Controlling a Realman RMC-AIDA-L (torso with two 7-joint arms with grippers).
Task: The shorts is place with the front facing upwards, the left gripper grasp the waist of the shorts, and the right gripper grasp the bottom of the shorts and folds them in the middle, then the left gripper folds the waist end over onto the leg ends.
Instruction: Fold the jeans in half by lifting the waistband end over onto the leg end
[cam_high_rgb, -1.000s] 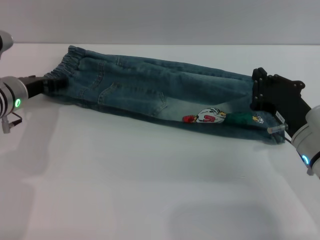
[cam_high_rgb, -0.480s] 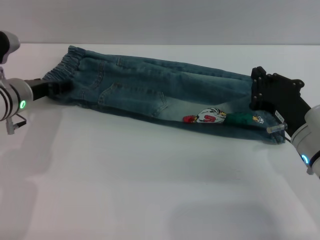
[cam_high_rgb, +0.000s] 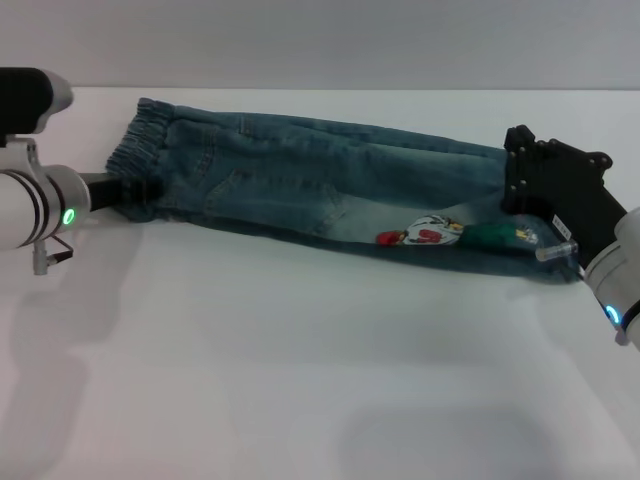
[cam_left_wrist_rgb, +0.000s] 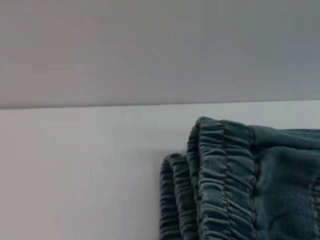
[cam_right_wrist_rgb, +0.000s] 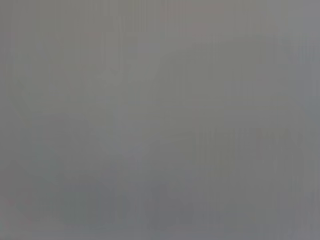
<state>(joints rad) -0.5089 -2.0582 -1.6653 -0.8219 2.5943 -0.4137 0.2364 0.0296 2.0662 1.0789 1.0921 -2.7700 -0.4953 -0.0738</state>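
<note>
Dragging inward since a second ago, left tool (cam_high_rgb: 140, 190) closing on the waist (cam_high_rgb: 135, 140); right tool (cam_high_rgb: 520, 185) pinning leg ends (cam_high_rgb: 545, 262).

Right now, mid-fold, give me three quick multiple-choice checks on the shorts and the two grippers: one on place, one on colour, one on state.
1. Where is the left gripper?
A. at the gathered waist of the shorts
B. at the leg ends
C. parked off the table

2. What colour is the light on the left arm?
A. blue
B. green
C. red

3. How do the shorts lie?
A. spread flat, both legs side by side
B. bunched in a heap
C. folded lengthwise into one long strip

Answers:
1 A: in the head view its black tip meets the ruched band, while the right gripper sits over the leg ends.
2 B: a green ring glows on the silver-white arm.
3 C: a single narrow strip runs from waistband to hems, and the left wrist view shows two stacked layers of waistband.
</note>
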